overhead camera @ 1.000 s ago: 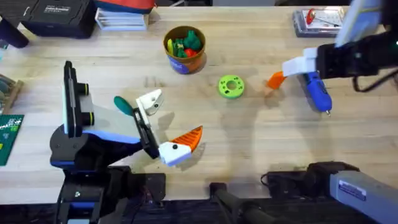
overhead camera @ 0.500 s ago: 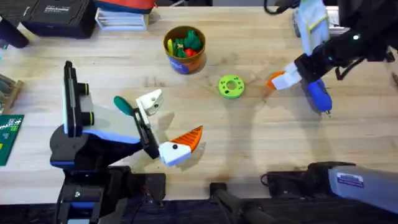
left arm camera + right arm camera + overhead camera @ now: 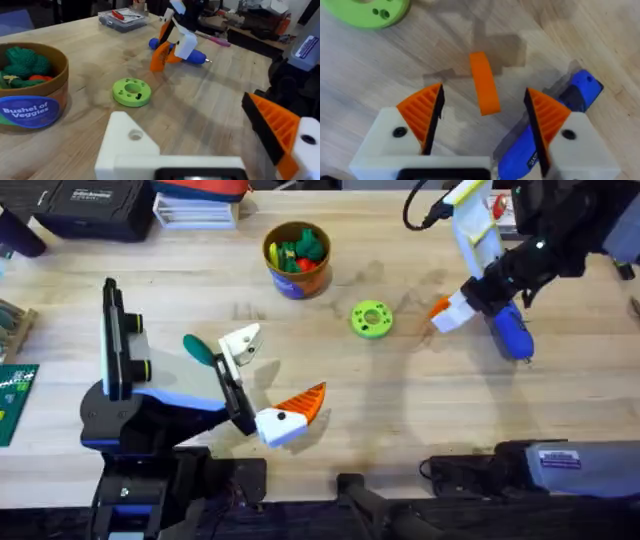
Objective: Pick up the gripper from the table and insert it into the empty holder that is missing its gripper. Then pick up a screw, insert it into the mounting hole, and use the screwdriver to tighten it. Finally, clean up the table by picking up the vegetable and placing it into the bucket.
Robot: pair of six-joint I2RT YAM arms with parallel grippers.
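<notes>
Right tool [image 3: 482, 107] spread astride the gripper [image 3: 484, 82]; its wrist view shows the gap.

left gripper [image 3: 210, 150]: one white holder [image 3: 131, 145] bare, other finger carries an orange ribbed pad [image 3: 272, 127], fingers spread apart | lime green ring [image 3: 132, 92]: flat on table [image 3: 210, 100] | bucket [image 3: 35, 100]: holds toy vegetables | right gripper [image 3: 172, 47]: over orange gripper [image 3: 161, 56], beside blue screwdriver [image 3: 192, 54]

Right hand [image 3: 482, 117] spread wide; left hand [image 3: 268, 380] parted.
</notes>
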